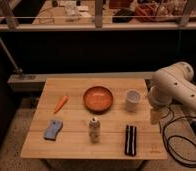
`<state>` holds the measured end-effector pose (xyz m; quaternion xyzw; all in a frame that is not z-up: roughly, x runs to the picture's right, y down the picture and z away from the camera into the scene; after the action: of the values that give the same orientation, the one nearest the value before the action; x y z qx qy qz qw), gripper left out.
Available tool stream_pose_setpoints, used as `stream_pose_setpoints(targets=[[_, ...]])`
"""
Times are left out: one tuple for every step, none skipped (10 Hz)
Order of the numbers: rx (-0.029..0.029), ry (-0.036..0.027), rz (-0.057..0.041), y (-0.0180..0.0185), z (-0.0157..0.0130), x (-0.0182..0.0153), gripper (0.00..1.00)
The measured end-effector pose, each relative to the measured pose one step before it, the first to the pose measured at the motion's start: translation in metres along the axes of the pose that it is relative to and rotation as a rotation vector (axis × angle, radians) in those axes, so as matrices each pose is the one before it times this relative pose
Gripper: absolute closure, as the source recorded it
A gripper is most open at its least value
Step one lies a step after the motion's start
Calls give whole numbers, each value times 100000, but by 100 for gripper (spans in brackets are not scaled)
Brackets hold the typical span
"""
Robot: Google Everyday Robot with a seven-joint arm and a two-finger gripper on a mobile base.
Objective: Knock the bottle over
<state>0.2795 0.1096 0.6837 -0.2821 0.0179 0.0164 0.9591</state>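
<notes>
Approach is looking like the step in hand, since nothing is touching the target. On the bench [41,146], a blue sponge [52,129] is lying near the left edge with a carrot [61,103] beyond it. The bottle [94,129] is standing upright at the near centre, in front of the orange bowl [98,98]. A black bar [130,139] is lying to its right, and a white cup [133,100] is sitting farther back. The tool [155,116] is hanging at the bench's right edge, well apart from the bottle, under the bent white arm [173,87]; spread or pressed together, I cannot tell. The next move is calling for leftward travel on the near side of the cup, then a sideways push high on the bottle.
</notes>
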Motion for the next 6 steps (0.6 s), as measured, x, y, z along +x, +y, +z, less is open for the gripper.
stream_pose_setpoints(targets=[[359, -126, -1910, 376, -111, -743, 20], [138, -48, -2041, 392, -47, -804, 20], [289, -221, -2476, 234, -80, -1471, 20], [91, -188, -1143, 186, -3, -567, 20], [50, -335, -912, 320, -18, -192, 20], [90, -605, -1563, 461, -28, -117, 20]])
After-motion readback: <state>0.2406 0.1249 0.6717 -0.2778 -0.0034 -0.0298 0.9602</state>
